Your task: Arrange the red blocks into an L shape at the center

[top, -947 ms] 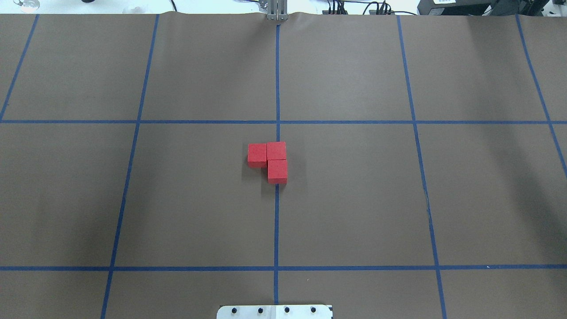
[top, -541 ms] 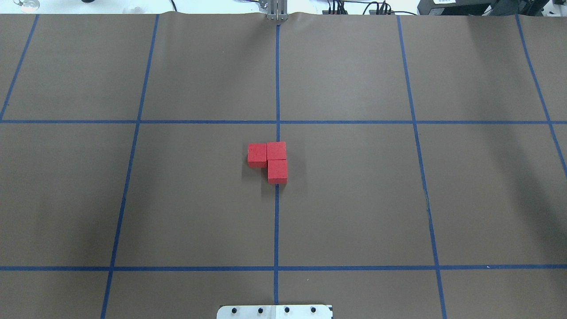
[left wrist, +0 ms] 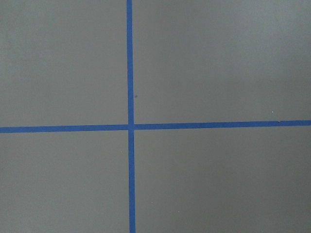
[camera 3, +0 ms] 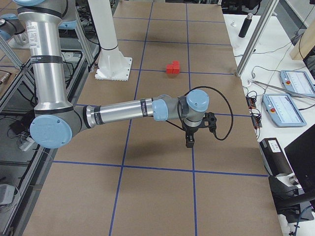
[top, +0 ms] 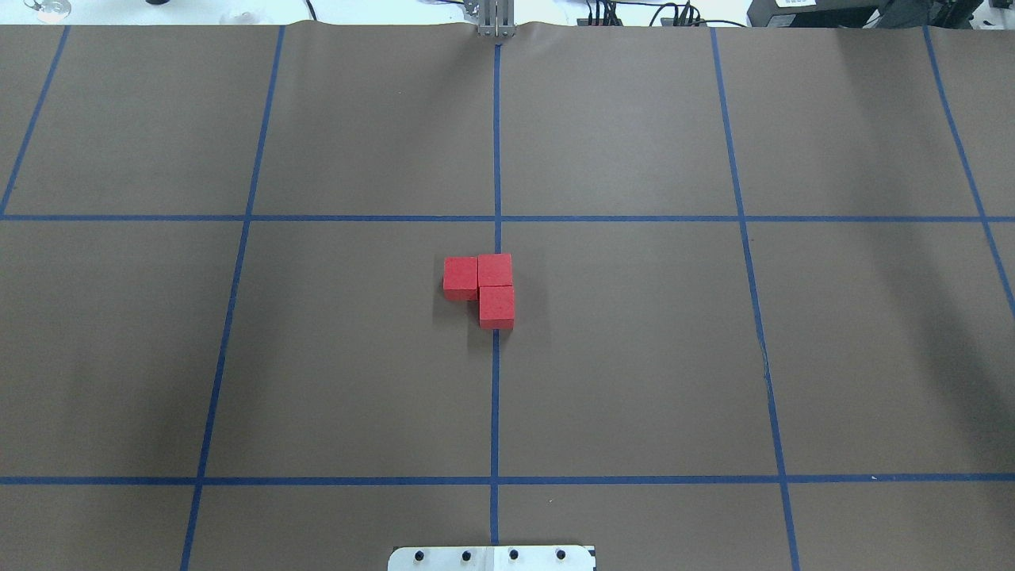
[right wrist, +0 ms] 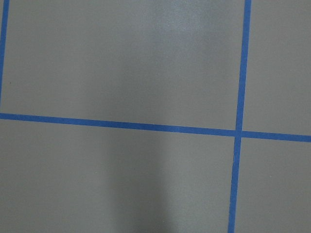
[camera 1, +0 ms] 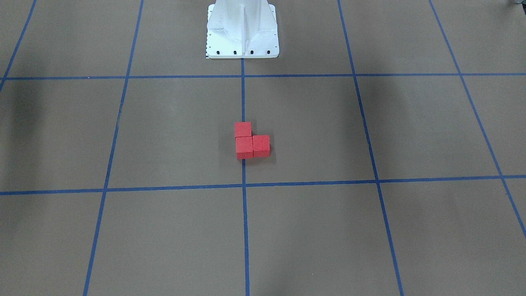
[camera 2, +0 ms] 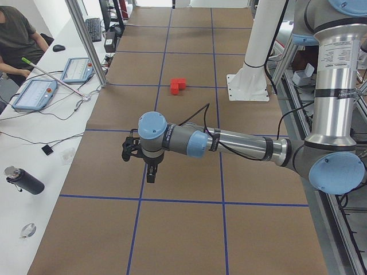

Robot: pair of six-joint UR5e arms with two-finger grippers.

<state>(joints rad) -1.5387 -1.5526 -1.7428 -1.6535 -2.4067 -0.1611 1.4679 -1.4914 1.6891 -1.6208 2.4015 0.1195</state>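
Three red blocks lie touching in an L on the brown table top at the middle vertical blue line (top: 495,396). In the overhead view two sit on the line (top: 495,270) (top: 496,306) and one is to their left (top: 460,276). The group also shows in the front view (camera 1: 244,146), the left side view (camera 2: 178,86) and the right side view (camera 3: 173,68). My left gripper (camera 2: 150,175) hangs over the table top far from the blocks. My right gripper (camera 3: 189,142) does the same at the other end. I cannot tell whether either is open or shut.
The foot of a white post stands on the centre line behind the blocks. Both wrist views show only brown table top and blue tape crossings (left wrist: 130,127) (right wrist: 238,133). Side tables with teach pendants (camera 2: 34,94) (camera 3: 288,105) border the far edge; a seated person (camera 2: 14,34) is there.
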